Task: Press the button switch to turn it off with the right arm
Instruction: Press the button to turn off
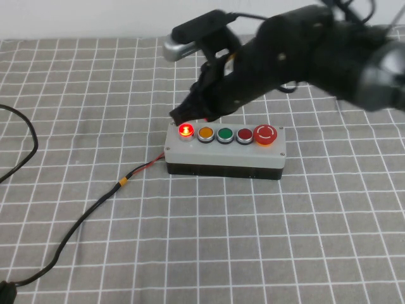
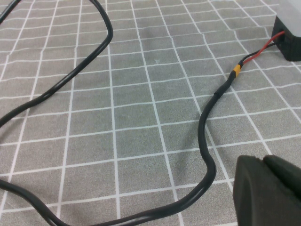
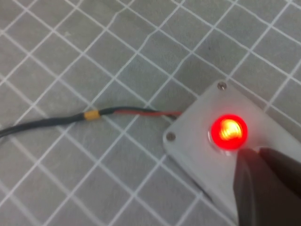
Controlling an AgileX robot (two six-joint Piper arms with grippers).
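The button switch (image 1: 224, 149) is an oblong box with a light-grey top and black base, mid-table. Its far-left red button (image 1: 186, 131) glows; orange, green and dark-red buttons and a big red mushroom button (image 1: 266, 134) follow. My right gripper (image 1: 180, 116) is shut, its tip just behind and above the lit button. In the right wrist view the shut tip (image 3: 256, 153) is at the edge of the glowing button (image 3: 228, 132); I cannot tell if they touch. My left gripper (image 2: 263, 161) is shut and empty, low over the cloth beside the black cable (image 2: 207, 141).
The black cable (image 1: 82, 218) with an orange band and red wire runs from the box's left end across the grey checked cloth to the front left. A second cable loop (image 1: 25, 136) lies at the far left. The box's corner (image 2: 289, 28) shows in the left wrist view.
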